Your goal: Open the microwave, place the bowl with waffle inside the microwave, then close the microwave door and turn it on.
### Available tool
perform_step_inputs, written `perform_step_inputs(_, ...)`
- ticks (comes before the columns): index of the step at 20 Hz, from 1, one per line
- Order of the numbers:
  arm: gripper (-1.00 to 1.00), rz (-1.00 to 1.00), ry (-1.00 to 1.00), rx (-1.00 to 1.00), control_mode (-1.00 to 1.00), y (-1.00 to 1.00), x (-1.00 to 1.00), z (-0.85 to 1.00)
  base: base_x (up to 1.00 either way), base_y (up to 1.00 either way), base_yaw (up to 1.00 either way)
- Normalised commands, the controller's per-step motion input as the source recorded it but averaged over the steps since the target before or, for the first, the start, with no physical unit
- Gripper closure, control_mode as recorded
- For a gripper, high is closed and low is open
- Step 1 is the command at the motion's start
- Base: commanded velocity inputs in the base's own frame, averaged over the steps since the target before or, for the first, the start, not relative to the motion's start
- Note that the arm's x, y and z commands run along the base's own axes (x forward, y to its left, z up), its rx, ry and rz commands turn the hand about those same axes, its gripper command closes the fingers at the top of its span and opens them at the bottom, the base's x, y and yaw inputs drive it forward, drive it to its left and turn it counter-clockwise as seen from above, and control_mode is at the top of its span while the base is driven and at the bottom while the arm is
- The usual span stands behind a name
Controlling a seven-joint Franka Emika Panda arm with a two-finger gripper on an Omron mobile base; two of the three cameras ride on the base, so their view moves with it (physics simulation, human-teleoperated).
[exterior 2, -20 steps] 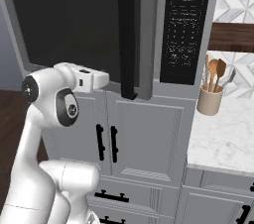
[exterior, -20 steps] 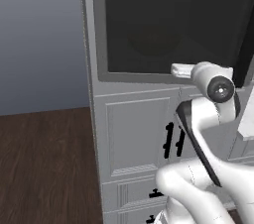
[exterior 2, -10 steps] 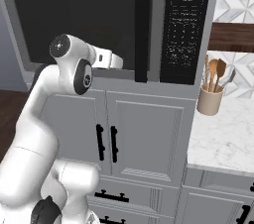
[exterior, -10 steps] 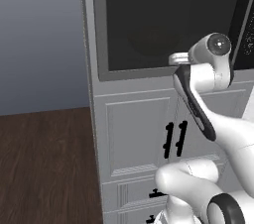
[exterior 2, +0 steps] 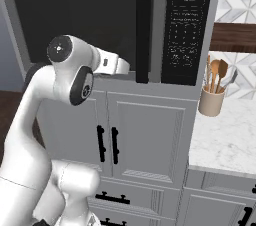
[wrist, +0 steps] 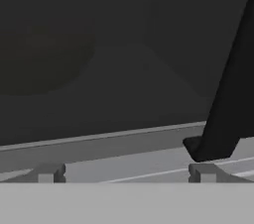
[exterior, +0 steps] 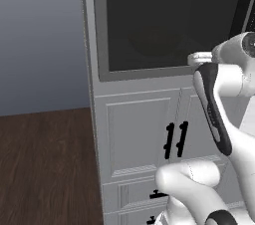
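Note:
The microwave (exterior 2: 100, 20) is built in above grey cabinets, its wide dark glass window framed in grey. The microwave door (exterior: 164, 20) is closed. Its thick black bar handle (exterior 2: 144, 25) stands upright beside the black control panel (exterior 2: 187, 25). My gripper (wrist: 124, 173) is open and level with the door's lower grey frame. The handle's lower end (wrist: 218, 134) sits just above my right fingertip (wrist: 203, 172), with nothing between the fingers. In the right base view my white hand (exterior 2: 114, 65) reaches toward the door just left of the handle. The bowl with waffle is out of view.
Below the microwave are grey cabinet doors with short black handles (exterior 2: 107, 142) and drawers. To the right, a tan holder with wooden utensils (exterior 2: 212, 97) stands on a marble counter (exterior 2: 225, 140). Dark wood floor (exterior: 45, 169) lies to the left.
The arm's elbow has risen, and the hand has shifted up and right toward the handle's lower end. The jaws stay open.

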Motion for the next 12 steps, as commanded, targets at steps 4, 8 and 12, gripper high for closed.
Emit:
perform_step_inputs(4,-1.00,-0.08,-0.44,0.25,-1.00,-0.69,-1.00,-0.06,0.00,0.00,0.00)
perform_step_inputs(8,1.00,-0.22,-0.23,0.40,-1.00,-0.66,-0.80,0.43,0.00,0.00,0.00)
perform_step_inputs(12,1.00,-0.15,-0.06,0.34,-1.00,-0.47,-0.21,0.66,0.00,0.00,0.00)
